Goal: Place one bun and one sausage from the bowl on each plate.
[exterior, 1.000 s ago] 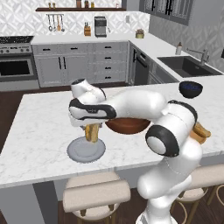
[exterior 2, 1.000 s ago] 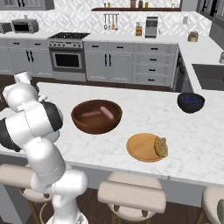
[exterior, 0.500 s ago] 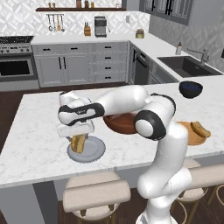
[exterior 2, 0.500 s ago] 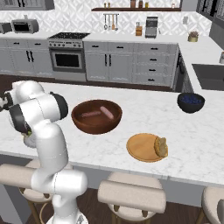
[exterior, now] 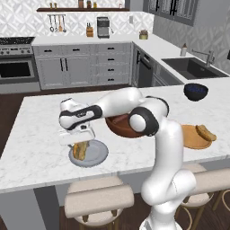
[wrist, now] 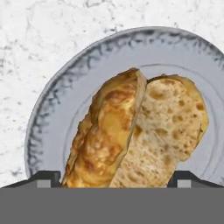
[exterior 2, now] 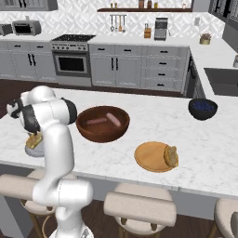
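You had the arm reaching out to its left across the marble island counter (exterior: 31, 134); the gripper (exterior: 77, 138) hung low over the grey-blue plate (exterior: 96, 155), which sat near the front edge of the counter, well to the left of the bowl (exterior: 117, 126).

Gripper state: the fingers stood wide apart; in the hand view the two dark fingertips (wrist: 43, 178) flanked the bun (wrist: 140, 131) on either side, and whether they touched it you could not have told from these views; the bun lay on the grey-blue plate (wrist: 57, 113), split open, its browned crust on one side and its pale crumb on the other.

Task items, as you would have seen them:

- Grey-blue plate (exterior 2: 33, 150): it carried one bun (exterior 2: 33, 139); the robot's own arm covered much of it in the right base view.
- Bowl (exterior 2: 102, 123): dark reddish-brown, near the middle of the island; two sausages (exterior 2: 106, 121) lay inside it, one long and one shorter, close together on the bowl floor.
- Orange-tan plate (exterior 2: 151, 157): to the right of the bowl and nearer the front edge; one bun (exterior 2: 171, 156) rested at its right rim; the left base view showed the same plate (exterior: 192, 138) with that bun (exterior: 205, 132) on its far right side.

Other items: a small dark blue bowl (exterior 2: 202, 109) stood apart at the far right of the island, behind the orange-tan plate; stools (exterior 2: 139, 204) stood along the near side of the counter.
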Available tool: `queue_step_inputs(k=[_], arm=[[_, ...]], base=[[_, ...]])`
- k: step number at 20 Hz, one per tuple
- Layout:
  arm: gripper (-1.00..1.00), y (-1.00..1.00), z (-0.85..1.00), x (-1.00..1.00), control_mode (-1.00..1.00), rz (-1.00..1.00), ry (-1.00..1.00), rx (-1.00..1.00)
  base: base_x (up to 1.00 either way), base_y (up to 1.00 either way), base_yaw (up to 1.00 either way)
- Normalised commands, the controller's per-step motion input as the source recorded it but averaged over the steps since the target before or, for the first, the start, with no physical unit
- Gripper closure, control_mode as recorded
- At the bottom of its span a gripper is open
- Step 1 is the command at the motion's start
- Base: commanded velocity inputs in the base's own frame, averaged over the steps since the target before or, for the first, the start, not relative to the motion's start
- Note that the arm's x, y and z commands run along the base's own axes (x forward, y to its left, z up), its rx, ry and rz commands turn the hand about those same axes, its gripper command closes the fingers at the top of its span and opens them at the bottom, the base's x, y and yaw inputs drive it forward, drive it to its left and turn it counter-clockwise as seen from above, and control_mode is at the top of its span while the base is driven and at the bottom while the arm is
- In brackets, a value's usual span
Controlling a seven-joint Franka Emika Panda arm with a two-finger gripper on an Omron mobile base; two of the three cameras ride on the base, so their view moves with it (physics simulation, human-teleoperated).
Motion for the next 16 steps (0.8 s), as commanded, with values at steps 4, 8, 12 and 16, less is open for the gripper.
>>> queue_step_inputs(k=[4,8,12,16], arm=[[1.00,0.00,-0.31,0.00,-1.00,0.00,0.12,0.00],[-1.00,0.00,-0.05,-0.14,-1.00,0.00,0.02,0.00],[-1.00,0.00,0.00,-0.42,-1.00,0.00,-0.04,0.00],[-1.00,-0.01,0.01,-0.31,-1.00,0.00,-0.15,0.00]], base=[[0.00,0.00,0.00],[0.00,0.00,0.00],[0.00,0.00,0.00],[0.00,0.00,0.00]])
